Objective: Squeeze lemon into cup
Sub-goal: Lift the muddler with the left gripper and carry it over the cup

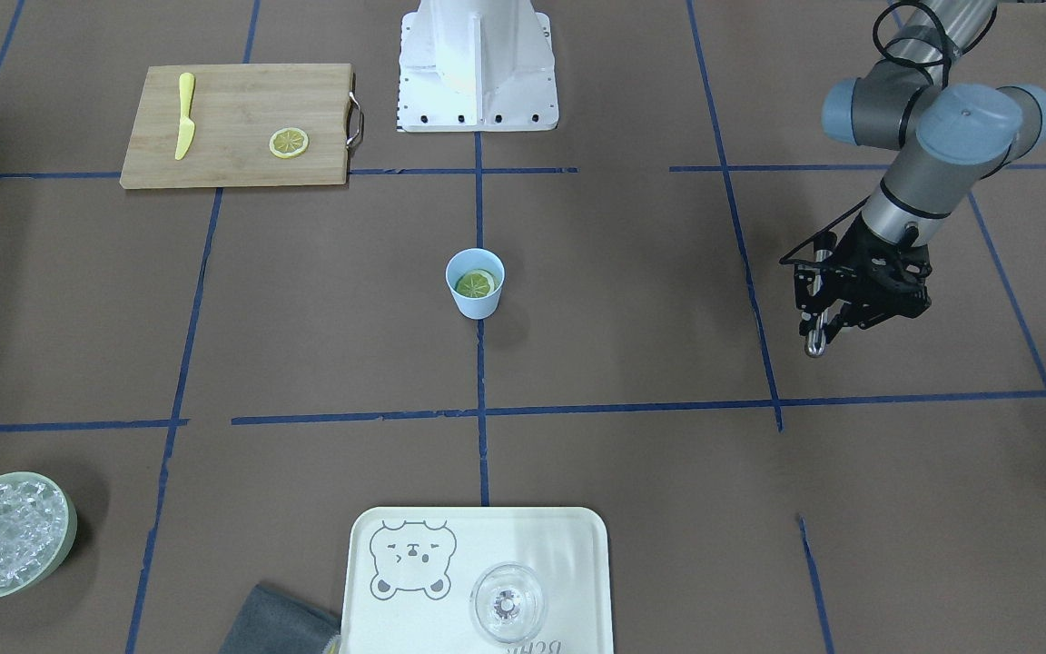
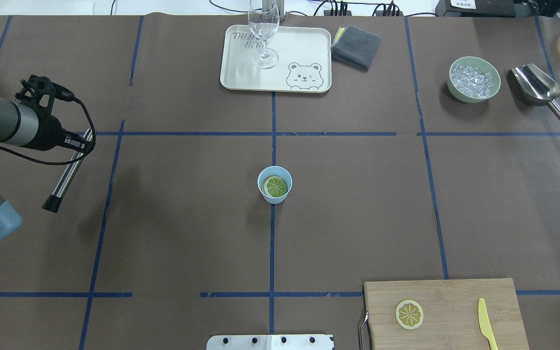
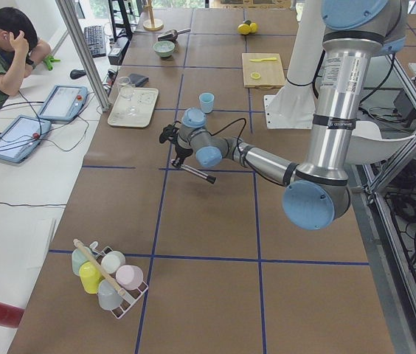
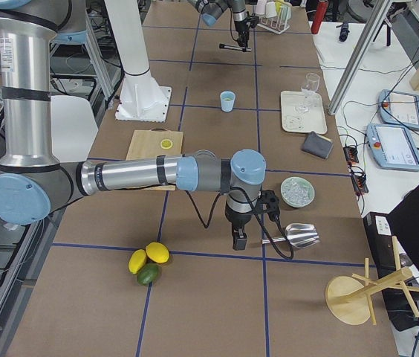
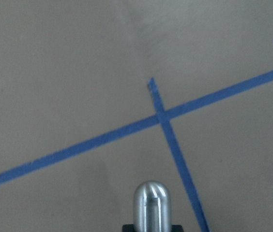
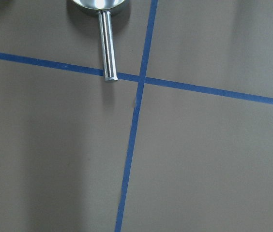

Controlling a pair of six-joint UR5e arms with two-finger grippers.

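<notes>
The light-blue cup [image 1: 478,307] stands upright at the table's centre, also in the overhead view [image 2: 276,199]. One lemon slice [image 1: 475,283] lies inside it [image 2: 275,186]. A second slice [image 1: 289,143] lies on the cutting board [image 2: 409,314]. My left gripper [image 1: 824,313] hovers far from the cup, near the table's left end [image 2: 81,140]. It is shut on a metal rod with a black tip [image 2: 66,175], whose rounded end shows in the left wrist view [image 5: 150,203]. My right gripper [image 4: 238,238] shows only in the exterior right view, so I cannot tell if it is open.
A wooden cutting board [image 2: 455,296] holds a yellow plastic knife [image 2: 487,330]. A tray [image 2: 304,43] with a clear glass [image 2: 263,34], a grey cloth [image 2: 355,46], a green bowl of ice [image 2: 474,80] and a metal scoop [image 2: 537,87] line the far side.
</notes>
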